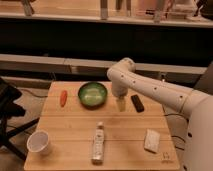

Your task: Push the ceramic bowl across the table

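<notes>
On the pale slatted desk (75,125), noted the ceramic bowl (93,94) toward the far edge, a little left of the middle, upright, paler inside facing up. Found the tool (120,103) just beside the bowl's right rim, pointing straight down, tip well above the desk surface; could not tell whether touching the bowl. Read the tool as spread wide, with nothing held in it.

Traced the white arm (160,92) from the lower right of the view, rising leftward over the desk's far right corner to a rounded bend (122,70) above the tool, then dropping steeply through the wrist.

Saw a small black object (137,102) lying just right of the tool, apart from the bowl. Spotted an orange-red item (63,98) left of the bowl, near but not touching.

Nearer the front edge, picked out a white paper cup (39,142) standing at the left corner, a clear bottle (98,143) lying on its side around the middle, and a white packet (152,140) toward the right, all well apart from the bowl.

Made out a dark chair-like frame (7,107) off the desk's left side and a long bench (60,62) behind, along the dark wall.
</notes>
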`<state>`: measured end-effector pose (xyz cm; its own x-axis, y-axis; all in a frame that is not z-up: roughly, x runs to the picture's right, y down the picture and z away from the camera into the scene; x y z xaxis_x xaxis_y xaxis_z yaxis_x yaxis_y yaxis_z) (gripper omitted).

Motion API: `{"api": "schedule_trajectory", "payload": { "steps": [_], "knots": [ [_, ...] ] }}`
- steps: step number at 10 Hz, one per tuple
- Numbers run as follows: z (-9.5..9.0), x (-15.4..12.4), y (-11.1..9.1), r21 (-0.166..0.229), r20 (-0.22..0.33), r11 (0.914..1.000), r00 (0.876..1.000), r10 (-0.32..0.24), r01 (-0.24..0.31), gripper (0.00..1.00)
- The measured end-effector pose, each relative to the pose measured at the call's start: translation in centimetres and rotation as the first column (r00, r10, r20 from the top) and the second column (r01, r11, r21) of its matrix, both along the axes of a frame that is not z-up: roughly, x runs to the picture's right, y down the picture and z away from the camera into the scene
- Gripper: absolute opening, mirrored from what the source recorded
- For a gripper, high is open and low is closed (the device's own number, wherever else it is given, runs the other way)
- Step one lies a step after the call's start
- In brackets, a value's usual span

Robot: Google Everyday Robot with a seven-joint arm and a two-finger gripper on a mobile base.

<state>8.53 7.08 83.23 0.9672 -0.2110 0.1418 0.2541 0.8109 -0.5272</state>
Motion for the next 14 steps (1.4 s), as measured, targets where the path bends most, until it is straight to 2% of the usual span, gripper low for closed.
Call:
{"api": "schedule_trajectory", "payload": {
  "steps": [14],
  "knots": [
    [2.5, -0.7, 0.6, -0.012, -0.008, 0.9999, 1.000, -0.004, 0.004, 0.80]
  ]
}}
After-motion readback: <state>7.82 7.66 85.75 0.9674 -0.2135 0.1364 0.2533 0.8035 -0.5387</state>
